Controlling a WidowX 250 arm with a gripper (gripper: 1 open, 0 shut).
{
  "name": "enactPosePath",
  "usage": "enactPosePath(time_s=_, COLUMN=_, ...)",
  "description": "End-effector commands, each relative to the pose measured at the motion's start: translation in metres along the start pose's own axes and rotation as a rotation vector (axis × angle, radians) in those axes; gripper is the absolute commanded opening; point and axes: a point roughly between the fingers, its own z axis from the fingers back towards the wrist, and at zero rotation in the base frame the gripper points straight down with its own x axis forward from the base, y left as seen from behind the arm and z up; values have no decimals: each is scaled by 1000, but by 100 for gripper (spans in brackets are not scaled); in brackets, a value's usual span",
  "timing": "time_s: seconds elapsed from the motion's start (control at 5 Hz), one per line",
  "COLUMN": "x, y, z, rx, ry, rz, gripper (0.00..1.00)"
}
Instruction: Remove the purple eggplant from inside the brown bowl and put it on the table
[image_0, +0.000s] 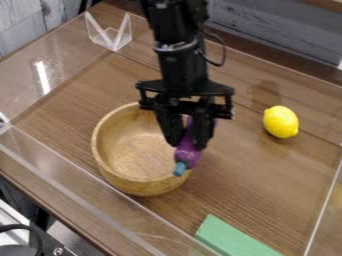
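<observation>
Clamped narrowly on the purple eggplant (189, 153), the jaws of the black gripper (189, 150) point steeply down and hold it upright over the right rim of the brown bowl (123, 151), its teal-green tip hanging lowest, just inside that rim. Beneath everything spreads the table (254, 185), dark wood grain fenced by low clear acrylic walls, with the bowl at its centre, a flat green block (247, 240) at the near right edge and a yellow lemon (281, 122) far right, well apart from the bowl
</observation>
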Motion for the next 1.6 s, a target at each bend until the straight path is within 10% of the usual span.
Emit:
enactPosePath(time_s=0.0, x=7, y=-22, z=6, rx=-13, ry=-68, rz=-22, gripper=0)
enactPosePath(time_s=1.4, x=2, y=-78, z=-56, rx=-8, ry=-69, rz=-51, gripper=0)
